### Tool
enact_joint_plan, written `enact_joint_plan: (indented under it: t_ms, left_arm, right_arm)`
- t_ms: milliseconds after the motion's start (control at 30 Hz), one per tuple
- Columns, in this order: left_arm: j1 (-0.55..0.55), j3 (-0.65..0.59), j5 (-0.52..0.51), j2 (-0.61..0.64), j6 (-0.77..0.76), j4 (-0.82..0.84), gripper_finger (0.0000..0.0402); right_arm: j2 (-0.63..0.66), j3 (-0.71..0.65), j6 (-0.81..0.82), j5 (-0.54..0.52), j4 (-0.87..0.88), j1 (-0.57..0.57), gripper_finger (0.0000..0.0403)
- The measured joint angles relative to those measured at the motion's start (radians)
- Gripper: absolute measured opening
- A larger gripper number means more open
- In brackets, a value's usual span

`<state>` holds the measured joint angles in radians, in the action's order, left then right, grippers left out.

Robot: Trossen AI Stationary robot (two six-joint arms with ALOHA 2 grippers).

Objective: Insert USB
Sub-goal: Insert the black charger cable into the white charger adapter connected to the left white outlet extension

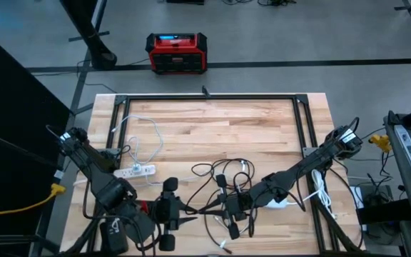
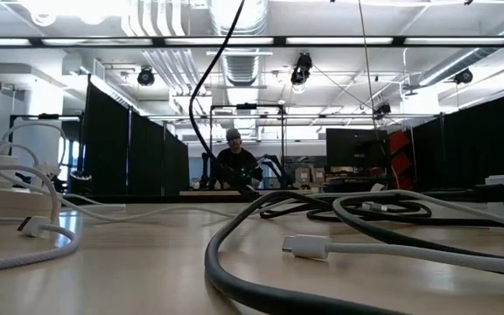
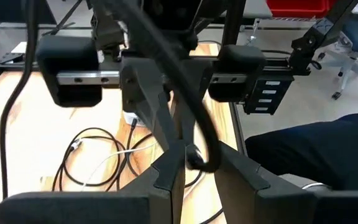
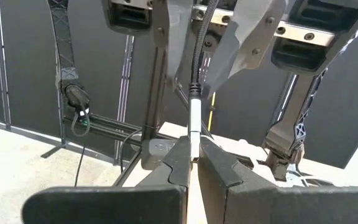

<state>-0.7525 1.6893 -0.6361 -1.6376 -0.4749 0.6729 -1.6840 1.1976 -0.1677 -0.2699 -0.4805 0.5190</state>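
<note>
Right gripper [image 4: 193,163] pinching white USB plug [image 4: 194,127]; left gripper [image 3: 194,165] facing it, partly open around dark braided cable [image 4: 196,56] leading into that plug.

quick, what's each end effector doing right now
Left end effector: partly open around a dark cable.
Right end effector: closed on a white connector at the end of a braided cable.

Two robot arms over one wooden table [image 1: 262,125], one white power strip [image 1: 135,171] on the table, one red box [image 1: 177,53] on the floor behind the table, one person [image 2: 234,163] beyond the table.
</note>
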Motion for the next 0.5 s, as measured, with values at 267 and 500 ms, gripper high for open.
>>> enact_joint_plan:
  t_ms: [267,500]
  left_arm:
    - [0.000,-0.001,-0.004,-0.011,-0.005,0.009,0.0068]
    - [0.007,-0.002,-0.006,-0.024,-0.013,0.026,0.0067]
  right_arm:
    - [0.001,0.000,0.000,0.004,0.005,0.000,0.0003]
    - [0.002,0.000,0.000,0.003,0.005,0.000,0.0003]
